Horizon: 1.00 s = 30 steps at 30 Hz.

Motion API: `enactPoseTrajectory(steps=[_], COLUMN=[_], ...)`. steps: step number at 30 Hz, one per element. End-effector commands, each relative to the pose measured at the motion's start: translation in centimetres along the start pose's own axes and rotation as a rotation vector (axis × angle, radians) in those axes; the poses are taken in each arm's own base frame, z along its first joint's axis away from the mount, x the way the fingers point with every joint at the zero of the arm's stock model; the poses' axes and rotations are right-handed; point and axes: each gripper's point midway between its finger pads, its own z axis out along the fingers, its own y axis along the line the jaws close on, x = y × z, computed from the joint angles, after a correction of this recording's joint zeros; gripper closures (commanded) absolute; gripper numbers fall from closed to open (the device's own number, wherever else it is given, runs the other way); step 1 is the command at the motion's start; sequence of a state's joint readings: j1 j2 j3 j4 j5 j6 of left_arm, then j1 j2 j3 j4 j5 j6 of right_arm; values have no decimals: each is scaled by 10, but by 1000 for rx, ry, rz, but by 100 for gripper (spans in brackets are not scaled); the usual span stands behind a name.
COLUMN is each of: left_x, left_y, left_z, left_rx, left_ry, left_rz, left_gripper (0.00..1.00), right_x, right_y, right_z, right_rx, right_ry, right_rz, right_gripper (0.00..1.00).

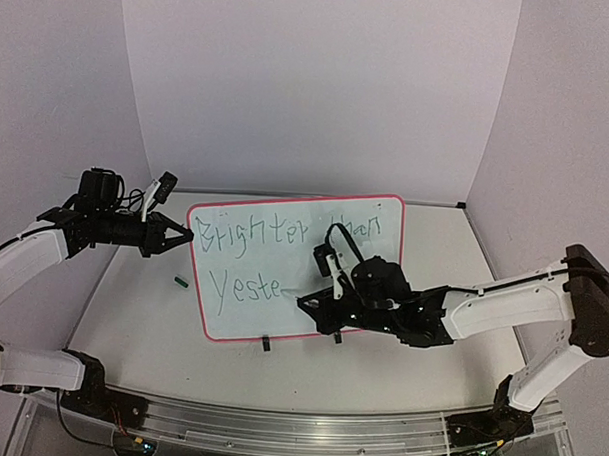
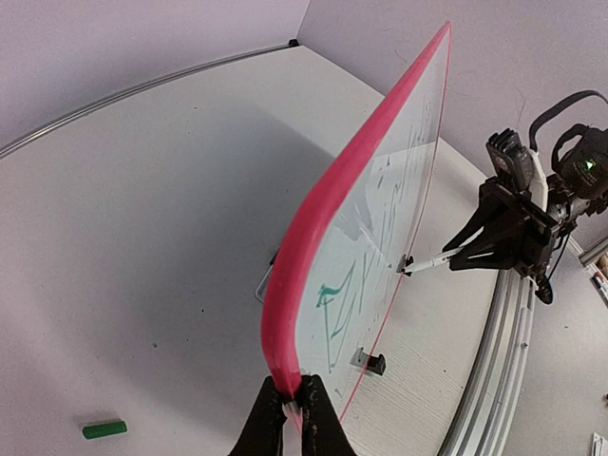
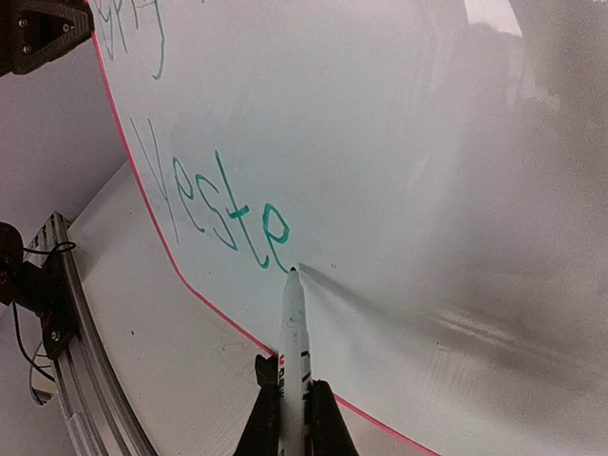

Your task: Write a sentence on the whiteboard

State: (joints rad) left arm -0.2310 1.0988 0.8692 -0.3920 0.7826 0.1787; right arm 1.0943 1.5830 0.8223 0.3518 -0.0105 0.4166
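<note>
Nearest you, toward the near edge of the surface (image 1: 141, 332) and right of its middle, your right tool (image 3: 293, 380) is pinched tight around a marker (image 3: 294, 313). Its fingers are closed on the barrel and the tip points away from the tool. That tip touches the whiteboard (image 1: 243, 316) just after the last green letter.

The whiteboard stands up off the surface on its near long edge, roughly midway between the surface's left and right edges. Its written face is turned toward the near edge. How far back it leans you can't judge well from these views. A small black clip (image 1: 265, 344) sits on that bottom edge, down at the surface. Toward the left edge of the surface, near the board's left side but apart from it, a short green cylinder (image 1: 181, 280) lies flat.

On the board, the sentence (image 1: 254, 236) runs in thin green letters over two lines. The lower line reads "Yeste" and ends at the marker tip. The upper line reads "Brighter than", with the right arm's cable crossing its second word in the top view.

Farther back, on the board's left edge near its top corner, your left tool (image 2: 290, 404) is clamped on the red-pink frame, one finger on each face of it.
</note>
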Motion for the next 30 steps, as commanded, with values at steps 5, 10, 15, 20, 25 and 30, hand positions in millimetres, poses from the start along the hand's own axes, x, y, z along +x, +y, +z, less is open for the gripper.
enactPoseTrajectory(steps=[5,10,15,20,25,30], left_x=[26,27,27,27,27,28], left_y=[0,0,1,1,1,1], left_z=[8,8,9,9,9,9], left_rx=[3,3,4,2,2,4], left_ry=[94,97,98,98,99,101], left_rz=[-35,-39,-40,-40,-41,-42], left_gripper=[100,100,100,100,100,100], right_x=[-38,-44,-45,-46,-40,-28], right_y=[11,9,8,5,-3,-5], right_z=[-23,-16,-9,-5,-4,-5], right_rx=[-28,0,13,33,65,61], right_ry=[-120,-132,-130,-132,-120,-85], right_rz=[-13,-23,-30,-31,-16,5], right_gripper=[100,100,100,100,100,100])
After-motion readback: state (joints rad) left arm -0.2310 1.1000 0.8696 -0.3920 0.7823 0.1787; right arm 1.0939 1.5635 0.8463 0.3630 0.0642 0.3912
